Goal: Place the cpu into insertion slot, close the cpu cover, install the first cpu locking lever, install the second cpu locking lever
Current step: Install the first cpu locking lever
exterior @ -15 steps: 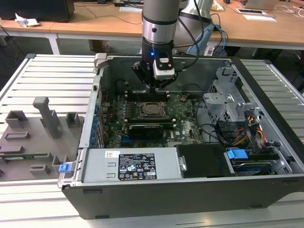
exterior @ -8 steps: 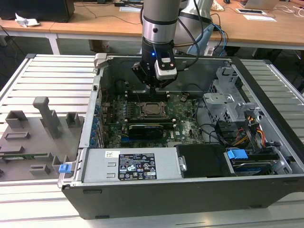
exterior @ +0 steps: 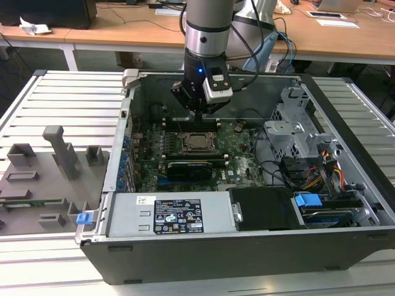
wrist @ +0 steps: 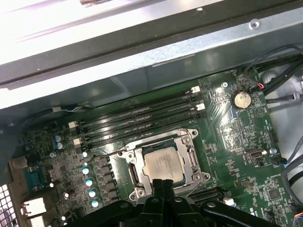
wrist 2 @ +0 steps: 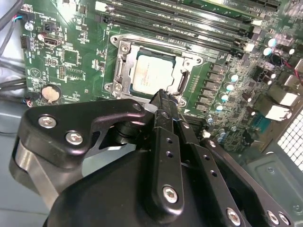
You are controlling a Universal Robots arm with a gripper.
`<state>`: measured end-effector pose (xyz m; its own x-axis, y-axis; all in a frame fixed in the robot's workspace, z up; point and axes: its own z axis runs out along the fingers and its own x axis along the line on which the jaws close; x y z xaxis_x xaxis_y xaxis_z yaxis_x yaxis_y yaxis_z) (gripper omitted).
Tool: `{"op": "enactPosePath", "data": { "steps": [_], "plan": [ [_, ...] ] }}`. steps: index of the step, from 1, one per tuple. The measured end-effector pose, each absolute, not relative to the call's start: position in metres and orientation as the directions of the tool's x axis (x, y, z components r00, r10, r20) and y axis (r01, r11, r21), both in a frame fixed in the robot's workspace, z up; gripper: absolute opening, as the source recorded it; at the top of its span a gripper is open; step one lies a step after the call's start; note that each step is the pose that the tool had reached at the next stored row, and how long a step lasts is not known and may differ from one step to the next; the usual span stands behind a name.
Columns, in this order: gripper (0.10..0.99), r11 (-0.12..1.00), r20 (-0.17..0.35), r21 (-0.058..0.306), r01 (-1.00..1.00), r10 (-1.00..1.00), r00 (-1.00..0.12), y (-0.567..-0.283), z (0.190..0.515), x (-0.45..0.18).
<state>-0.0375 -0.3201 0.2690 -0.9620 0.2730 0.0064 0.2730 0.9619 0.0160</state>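
Observation:
The cpu [wrist 2: 152, 74] lies flat in the insertion slot [wrist 2: 115, 39], silver top up, on the green motherboard. The cpu cover [wrist 2: 125, 66] lies down around the chip as a silver frame. My gripper [wrist 2: 162, 98] is shut with nothing between its black fingers; its tip hangs just over the cover's edge next to the chip, and I cannot tell whether it touches. The first wrist view shows the same: cpu [wrist: 163, 163], cover [wrist: 191, 158], gripper [wrist: 163, 182]. In the exterior view the gripper [exterior: 200, 112] hangs inside the open case above the cpu [exterior: 199, 142]. The locking levers are not clear.
Long black memory slots [wrist: 137, 120] run beside the socket. A black card [exterior: 191, 168] stands nearby, a metal drive cage [exterior: 296, 132] and cables sit at the exterior view's right, and the power supply [exterior: 166, 216] is in front. Grey fixtures [exterior: 43, 179] lie outside the case.

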Motion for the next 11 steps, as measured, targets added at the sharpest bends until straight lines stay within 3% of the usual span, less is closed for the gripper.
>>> {"op": "enactPosePath", "data": {
  "steps": [11],
  "plan": [
    [0.106,0.98,0.007,0.016,0.197,0.197,-0.98,-0.3201,0.269,-0.0375]
  ]
}}
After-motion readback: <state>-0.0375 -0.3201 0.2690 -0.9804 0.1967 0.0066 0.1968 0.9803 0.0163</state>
